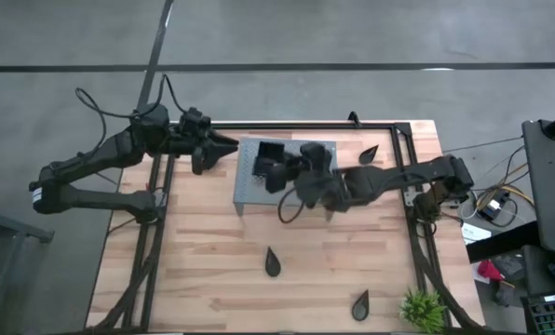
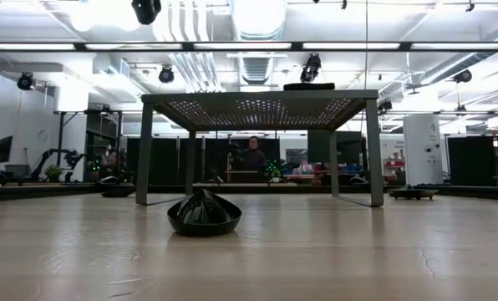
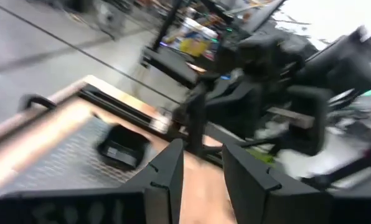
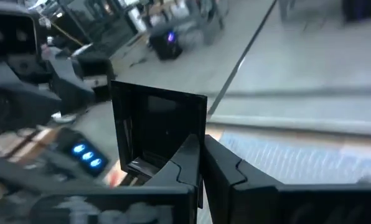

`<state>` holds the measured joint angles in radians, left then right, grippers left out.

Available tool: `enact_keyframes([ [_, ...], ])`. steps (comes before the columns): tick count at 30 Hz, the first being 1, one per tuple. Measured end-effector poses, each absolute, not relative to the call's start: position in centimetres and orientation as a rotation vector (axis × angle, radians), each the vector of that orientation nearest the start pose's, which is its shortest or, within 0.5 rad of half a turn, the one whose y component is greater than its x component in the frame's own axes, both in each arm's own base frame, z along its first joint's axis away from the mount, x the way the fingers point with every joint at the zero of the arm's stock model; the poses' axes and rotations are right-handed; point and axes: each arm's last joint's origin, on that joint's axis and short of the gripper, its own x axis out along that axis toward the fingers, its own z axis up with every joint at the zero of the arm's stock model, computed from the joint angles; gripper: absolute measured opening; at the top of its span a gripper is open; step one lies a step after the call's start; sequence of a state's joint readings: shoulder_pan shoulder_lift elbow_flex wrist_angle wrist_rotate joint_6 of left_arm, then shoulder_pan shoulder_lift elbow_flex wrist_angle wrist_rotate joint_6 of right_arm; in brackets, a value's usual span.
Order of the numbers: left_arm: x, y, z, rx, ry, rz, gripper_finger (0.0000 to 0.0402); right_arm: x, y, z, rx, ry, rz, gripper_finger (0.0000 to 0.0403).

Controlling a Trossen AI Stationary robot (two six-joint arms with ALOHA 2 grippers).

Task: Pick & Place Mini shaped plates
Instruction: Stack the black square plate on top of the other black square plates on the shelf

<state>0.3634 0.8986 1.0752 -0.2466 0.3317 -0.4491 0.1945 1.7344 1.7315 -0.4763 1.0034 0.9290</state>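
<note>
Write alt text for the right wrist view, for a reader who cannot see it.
The right pincer is shut on the rim of a square black plate, holding it up on edge. Beyond it lies the grey perforated rack, with the left arm blurred to one side.

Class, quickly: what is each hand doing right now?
Left hand: open, holding nothing, beside the rack.
Right hand: shut on a square plate, above the rack.

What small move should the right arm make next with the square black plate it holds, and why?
Probably carry it toward the left gripper, to hand it over. The right gripper is shut on the rim of a glossy black square plate, held on edge above the rack top, where another square plate already sits.
</note>
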Motion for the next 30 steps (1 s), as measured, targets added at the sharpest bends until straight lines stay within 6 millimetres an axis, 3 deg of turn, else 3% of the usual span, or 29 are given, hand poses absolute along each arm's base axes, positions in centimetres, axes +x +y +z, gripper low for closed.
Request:
enact_keyframes([
  [7,17.4,6.1,40.7,-0.288,0.020,0.208,0.0104,38.0,2.2,41.1,0.407,0.034,-0.942,0.0008],
  [17,19.8,7.0,41.1,-0.221,-0.083,0.194,0.0104,37.9,-0.1,43.5,0.160,0.101,-0.948,0.0008],
  [30,21.6,8.0,40.7,-0.248,-0.133,0.265,0.0103,37.9,-1.4,44.0,0.140,0.119,-0.910,0.0008],
])
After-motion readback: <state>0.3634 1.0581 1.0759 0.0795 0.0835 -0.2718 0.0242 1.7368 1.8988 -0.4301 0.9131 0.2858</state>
